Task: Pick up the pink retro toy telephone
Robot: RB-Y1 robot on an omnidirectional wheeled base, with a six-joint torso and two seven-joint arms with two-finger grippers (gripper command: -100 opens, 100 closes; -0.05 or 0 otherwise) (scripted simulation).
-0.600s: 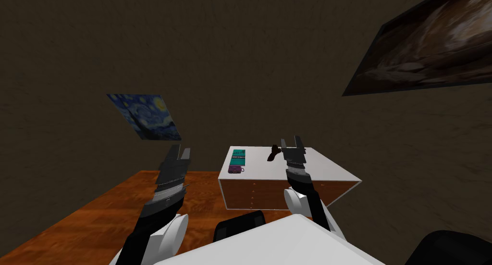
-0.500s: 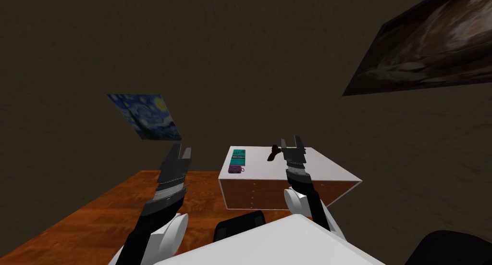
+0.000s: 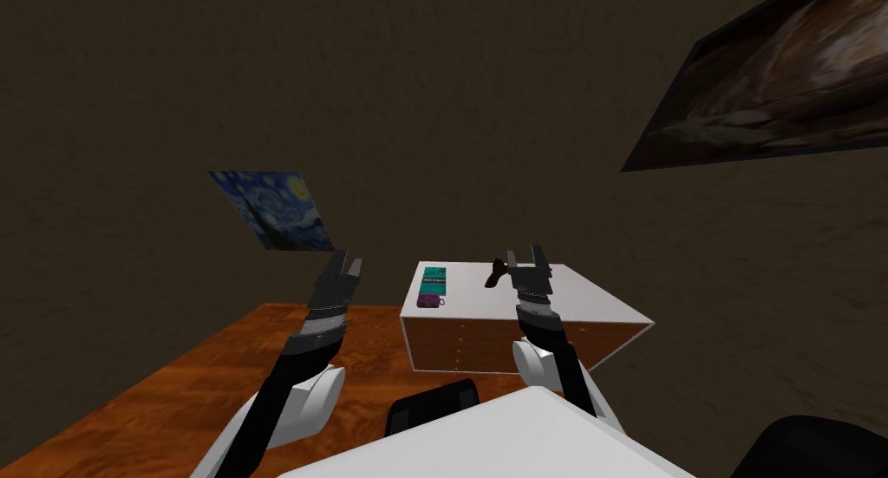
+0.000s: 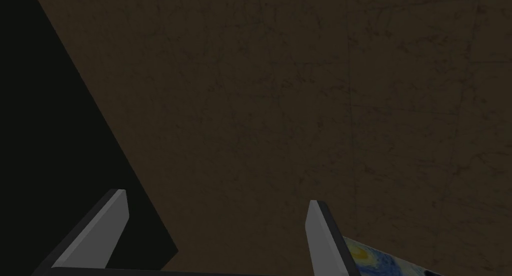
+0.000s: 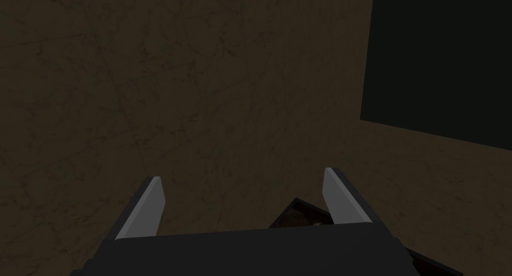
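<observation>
Left end effector point(image 3: 345, 260), right end effector point(image 3: 525, 252) released; dark toy telephone point(image 3: 494, 276) on cabinet point(image 3: 590, 304) top.

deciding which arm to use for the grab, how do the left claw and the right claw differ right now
Place: in the head view the right claw overlaps the white top of the cabinet, while the left claw sits off the cabinet's left side, apart from it.
Tilt: the left claw leans in toward the cabinet, while the right claw points nearly straight ahead.
Shared: both are open and hold nothing.
</observation>
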